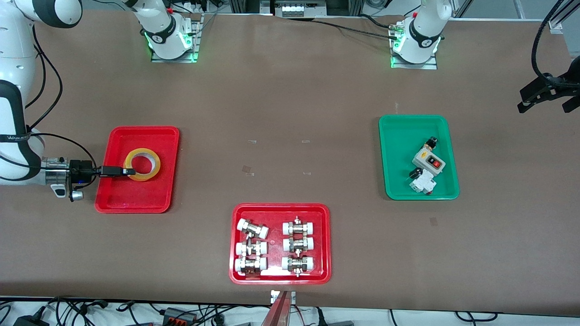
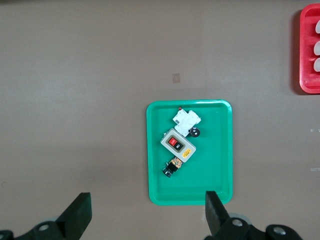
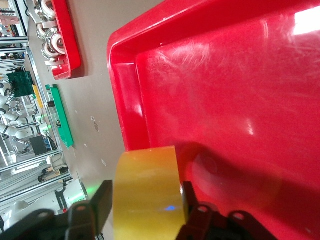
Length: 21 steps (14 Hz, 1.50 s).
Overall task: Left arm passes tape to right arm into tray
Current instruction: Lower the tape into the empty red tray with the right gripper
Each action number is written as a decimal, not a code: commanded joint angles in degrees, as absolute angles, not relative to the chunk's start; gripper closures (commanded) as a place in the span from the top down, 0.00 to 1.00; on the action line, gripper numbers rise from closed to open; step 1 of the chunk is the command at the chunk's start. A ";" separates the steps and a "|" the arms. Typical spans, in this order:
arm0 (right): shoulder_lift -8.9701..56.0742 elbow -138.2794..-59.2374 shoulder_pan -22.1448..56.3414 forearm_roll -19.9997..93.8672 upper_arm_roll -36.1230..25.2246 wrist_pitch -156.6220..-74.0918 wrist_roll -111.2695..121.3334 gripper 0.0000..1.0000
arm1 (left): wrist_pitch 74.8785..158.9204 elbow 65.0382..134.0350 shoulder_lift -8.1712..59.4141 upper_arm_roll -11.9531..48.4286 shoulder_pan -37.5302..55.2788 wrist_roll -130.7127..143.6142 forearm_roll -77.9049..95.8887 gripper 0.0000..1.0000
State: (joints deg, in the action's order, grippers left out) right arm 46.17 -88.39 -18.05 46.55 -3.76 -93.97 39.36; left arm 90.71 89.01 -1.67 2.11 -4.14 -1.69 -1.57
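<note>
Brown tabletop is carrying three trays in the front view. Tape is sitting low in the plain red tray at the right arm's end of the table, with the right gripper reaching in low over the rim and its fingers above and below the roll. Grip is looking loose, but I can't tell from here whether the pads are touching. Risk, as I'm reading it: if one finger is dragging on the yellow film while the arm is pulling away, the roll is getting tipped or skidded toward the rim; a light roll on slick plastic won't resist much. Left gripper is waiting high at the left arm's end, fingers spread wide and empty. Tray of fittings is sitting nearest the camera, green tray with switch parts toward the left arm's end. Both are well apart from the tape, nothing blocking.

Left wrist view: green tray is lying below the wide-open fingers, with nothing between them.

Right wrist view: tape is sitting between the two fingers, narrow gaps showing each side, roll just above the tray floor with one finger under it. Retreat path is looking unobstructed.
</note>
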 commanded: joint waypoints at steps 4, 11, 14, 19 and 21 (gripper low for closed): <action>46.06 -87.45 -15.48 39.12 -2.81 -98.60 40.34 1.00 | 90.88 88.42 -1.67 2.37 -3.87 -1.15 -1.84 1.00; 40.01 -86.84 -10.03 21.83 -2.55 -105.20 40.34 1.00 | 90.62 86.40 -0.62 2.90 -3.78 -1.58 -1.85 1.00; 35.61 -86.84 -7.30 16.53 -2.64 -106.00 39.29 1.00 | 90.62 86.31 -0.44 2.99 -3.69 -1.23 -1.85 1.00; 30.15 -84.82 -3.97 13.71 -2.55 -105.47 22.64 1.00 | 90.62 85.61 -0.53 3.08 -3.69 -1.41 -1.85 1.00; 28.23 -83.15 -1.68 13.36 -2.81 -104.51 12.09 1.00 | 90.62 84.99 -0.44 3.08 -3.69 -1.49 -1.76 1.00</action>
State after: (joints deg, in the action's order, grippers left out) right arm 30.05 -84.35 -3.82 14.74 -2.47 -105.39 20.98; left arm 91.06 87.38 -1.43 2.92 -3.80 -1.58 -1.56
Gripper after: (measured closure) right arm 0.000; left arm 0.000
